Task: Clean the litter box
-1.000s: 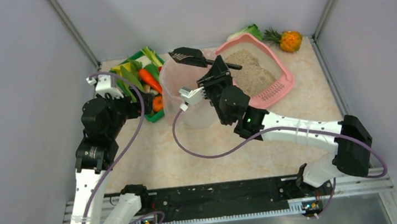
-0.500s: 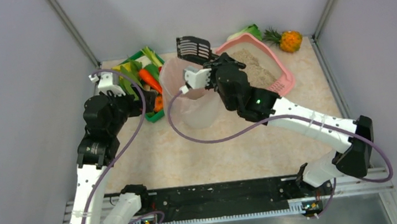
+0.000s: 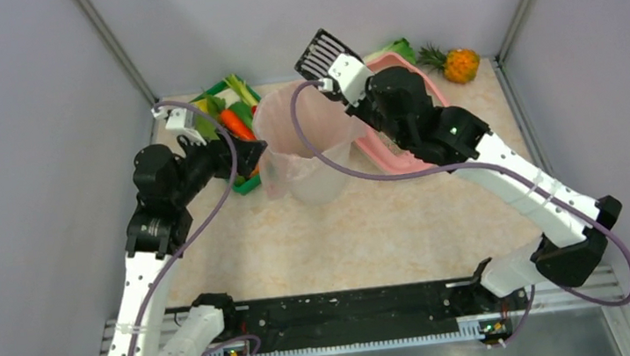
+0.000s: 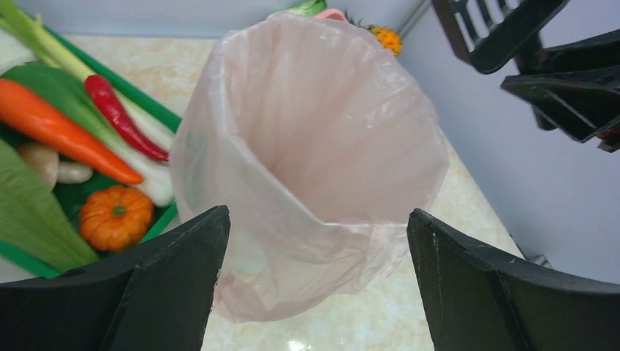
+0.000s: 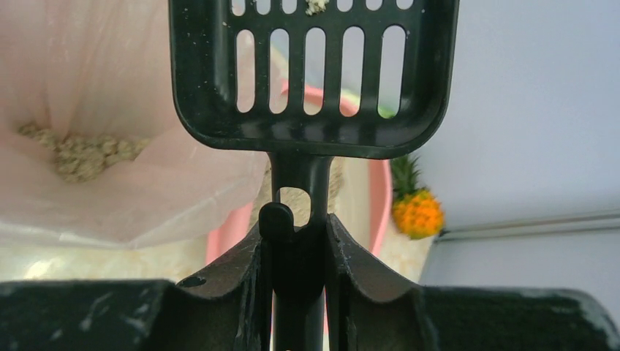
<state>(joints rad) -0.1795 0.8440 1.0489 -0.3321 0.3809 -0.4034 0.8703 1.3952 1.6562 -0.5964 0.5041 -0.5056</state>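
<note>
The pink litter box (image 3: 386,155) stands at the back right, mostly hidden under my right arm; its rim and beige litter show in the right wrist view (image 5: 378,197). My right gripper (image 3: 349,77) is shut on the handle of a black slotted scoop (image 3: 325,50), held high over the far rim of the pink-lined bin (image 3: 303,144). In the right wrist view the gripper (image 5: 298,245) clamps the handle and the scoop (image 5: 314,73) holds only a few grains. A litter clump (image 5: 80,155) lies inside the liner. My left gripper (image 3: 249,154) is open at the bin's left side, its fingers (image 4: 175,285) apart before the bin (image 4: 314,146).
A green tray of vegetables (image 3: 226,121) stands left of the bin, also in the left wrist view (image 4: 80,161). A pineapple (image 3: 458,64) and a leafy green (image 3: 395,49) lie at the back right. Grey walls close in the back and both sides.
My right arm has turned the scoop while holding it at about the same height near the bin's far rim. My left gripper has moved slightly toward the bin.
</note>
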